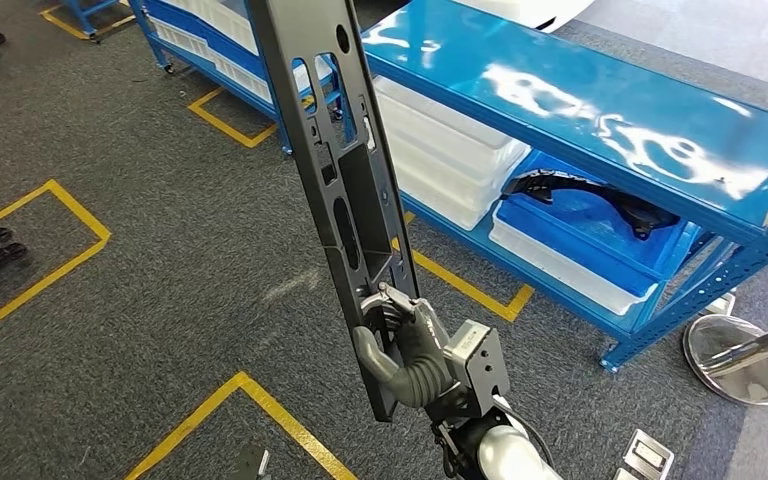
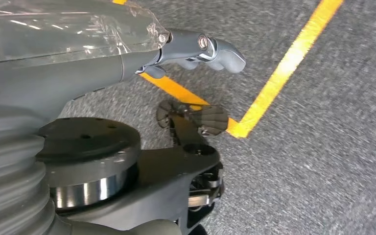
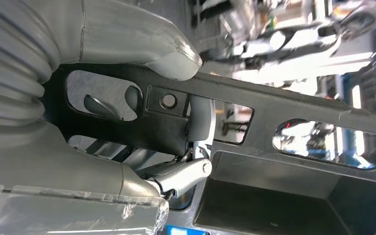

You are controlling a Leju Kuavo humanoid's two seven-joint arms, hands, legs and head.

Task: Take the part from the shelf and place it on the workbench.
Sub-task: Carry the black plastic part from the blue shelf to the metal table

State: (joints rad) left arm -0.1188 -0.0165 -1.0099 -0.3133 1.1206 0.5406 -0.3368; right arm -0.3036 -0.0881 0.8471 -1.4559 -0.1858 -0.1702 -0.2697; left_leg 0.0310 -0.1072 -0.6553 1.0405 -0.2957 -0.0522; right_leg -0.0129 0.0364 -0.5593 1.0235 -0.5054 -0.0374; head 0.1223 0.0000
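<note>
part top cut off by frame edge, far background blurred

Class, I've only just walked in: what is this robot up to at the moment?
The robot's right hand grips a long black plastic part near its lower end, holding it upright in the air in front of the blue metal shelf. Its left hand hangs over grey carpet marked with yellow tape, holding nothing. No workbench is visible yet.

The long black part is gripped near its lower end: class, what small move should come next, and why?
Probably turn away from the blue shelf and carry the long black part toward the workbench, keeping it upright. The right hand already grips its lower end and holds it off the shelf, above the carpet, with no workbench visible.
</note>
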